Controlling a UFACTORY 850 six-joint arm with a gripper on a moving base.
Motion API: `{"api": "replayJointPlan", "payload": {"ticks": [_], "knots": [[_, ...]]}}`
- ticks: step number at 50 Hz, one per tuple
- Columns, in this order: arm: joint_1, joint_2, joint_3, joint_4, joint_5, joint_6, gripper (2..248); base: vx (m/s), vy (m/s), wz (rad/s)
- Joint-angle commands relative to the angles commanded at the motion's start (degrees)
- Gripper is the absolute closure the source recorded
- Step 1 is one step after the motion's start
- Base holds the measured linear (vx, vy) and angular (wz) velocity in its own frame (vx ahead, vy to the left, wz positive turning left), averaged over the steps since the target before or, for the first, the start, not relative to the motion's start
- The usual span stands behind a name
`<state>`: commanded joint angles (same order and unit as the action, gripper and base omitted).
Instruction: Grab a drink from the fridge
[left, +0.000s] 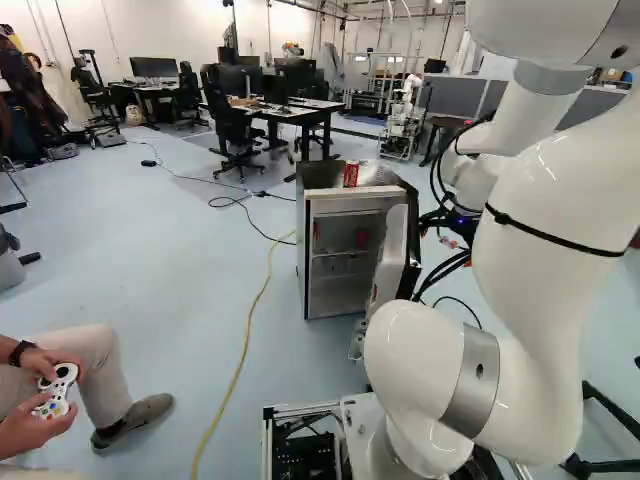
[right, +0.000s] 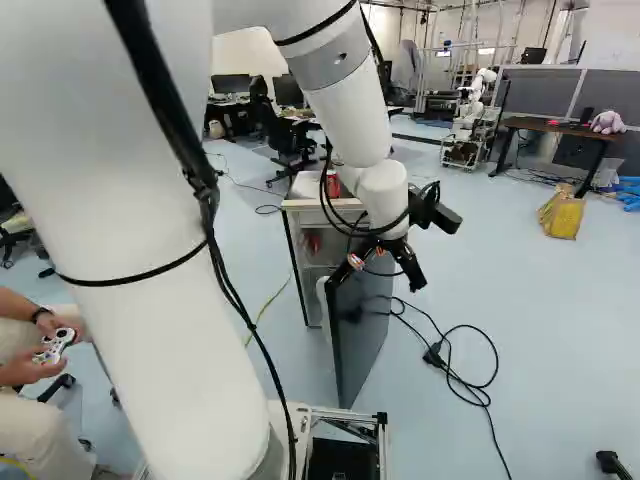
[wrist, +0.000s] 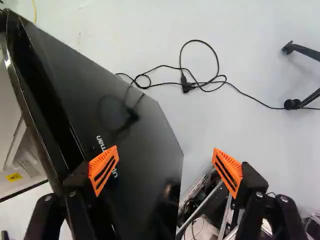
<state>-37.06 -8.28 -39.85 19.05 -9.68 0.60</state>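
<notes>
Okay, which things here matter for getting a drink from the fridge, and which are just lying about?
For the job:
fridge, standing open
its glossy black door
red can on top, possibly
black gripper with orange pads

Lying about:
long yellow cable
tangled black cable
yellow bag

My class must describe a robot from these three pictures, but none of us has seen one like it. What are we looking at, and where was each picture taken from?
The machine is one white arm on a moving base. Two pictures come from cameras on that base, behind the arm, one to its left and one to its right, so both show the same scene. The third comes from the wrist, looking along two black fingers with orange pads.

Ahead stands a small fridge, its door open. A red can stands on top; red things inside are too small to name. The fingers are apart beside the door's dark outer face and hold nothing.
</notes>
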Motion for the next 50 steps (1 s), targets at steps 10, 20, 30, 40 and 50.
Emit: {"api": "replayJointPlan", "payload": {"ticks": [10, 20, 30, 40, 50], "knots": [[1.2, 0.9, 1.0, 0.0, 0.0, 0.0, 3, 0.000, 0.000, 0.000], [2.4, 1.8, 2.0, 0.0, 0.0, 0.0, 3, 0.000, 0.000, 0.000], [3.7, 2.7, 3.0, 0.0, 0.0, 0.0, 3, 0.000, 0.000, 0.000], [5.0, 3.5, 4.0, 0.0, 0.0, 0.0, 3, 0.000, 0.000, 0.000], [6.4, 4.3, 4.8, 0.0, 0.0, 0.0, 3, 0.000, 0.000, 0.000]]}}
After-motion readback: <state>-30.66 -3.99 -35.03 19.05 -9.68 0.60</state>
